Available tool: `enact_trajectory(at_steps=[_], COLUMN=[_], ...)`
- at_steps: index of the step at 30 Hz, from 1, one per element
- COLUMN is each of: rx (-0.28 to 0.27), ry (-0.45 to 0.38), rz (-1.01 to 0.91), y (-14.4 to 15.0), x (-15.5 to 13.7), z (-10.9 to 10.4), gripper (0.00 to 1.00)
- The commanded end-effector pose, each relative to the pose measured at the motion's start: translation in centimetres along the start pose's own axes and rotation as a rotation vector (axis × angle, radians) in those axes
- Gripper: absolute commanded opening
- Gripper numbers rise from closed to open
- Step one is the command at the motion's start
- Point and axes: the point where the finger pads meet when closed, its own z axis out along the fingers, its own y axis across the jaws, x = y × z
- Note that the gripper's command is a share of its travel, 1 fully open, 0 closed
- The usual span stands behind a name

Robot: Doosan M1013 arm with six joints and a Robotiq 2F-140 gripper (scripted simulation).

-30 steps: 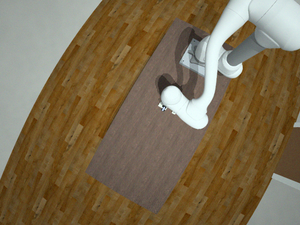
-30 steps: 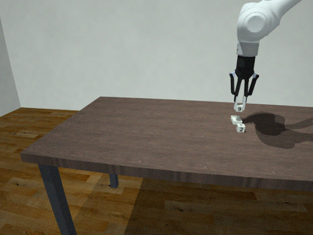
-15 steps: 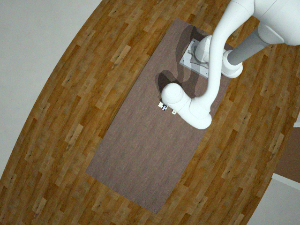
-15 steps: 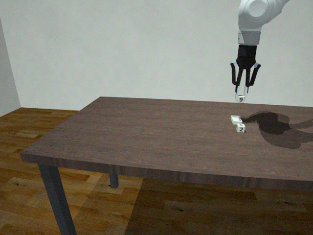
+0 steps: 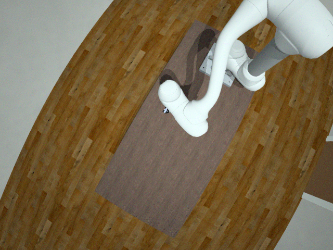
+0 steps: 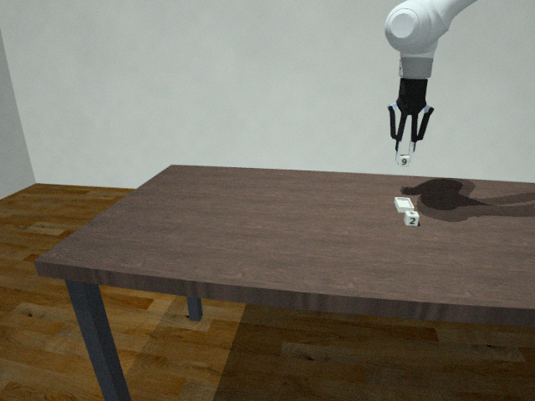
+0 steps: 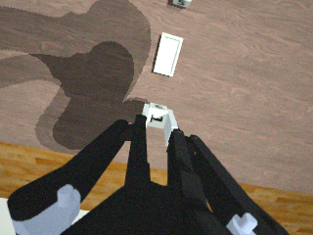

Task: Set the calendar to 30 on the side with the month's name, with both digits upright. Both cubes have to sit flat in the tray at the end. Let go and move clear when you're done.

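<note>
While your end effector point(image 6: 405, 149) point(image 7: 156, 114) grips the 9-faced cube point(image 6: 404, 160) point(image 7: 156, 117), the tray point(image 6: 404, 210) point(image 7: 168, 55) sits below, the 2-faced cube point(image 6: 411, 218) point(image 7: 181, 2) beside it. Likely light, rigid, maybe slippery; pinch opposite faces squarely, leave the underside free.

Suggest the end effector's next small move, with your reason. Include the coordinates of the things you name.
Probably turn the held cube point(image 6: 404, 160) point(image 7: 157, 117) before lowering it: the end effector point(image 6: 405, 151) point(image 7: 156, 114) grips it above the tray point(image 6: 398, 205) point(image 7: 167, 55), and its side facing the exterior camera reads 9, a digit 30 doesn't need.
</note>
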Motion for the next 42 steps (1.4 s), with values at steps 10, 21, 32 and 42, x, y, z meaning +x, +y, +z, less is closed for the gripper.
enact_trajectory(at_steps=[10, 21, 32, 42], rx=[-0.001, -0.001, -0.001, -0.001], ry=[0.003, 0.003, 0.003, 0.003], rz=[-0.001, -0.001, -0.001, -0.001], y=[0.1, 0.1, 0.1, 0.1], x=[-1.0, -1.0, -1.0, -1.0], z=[0.1, 1.5, 5.7, 9.2], gripper=[0.24, 0.24, 0.24, 0.24])
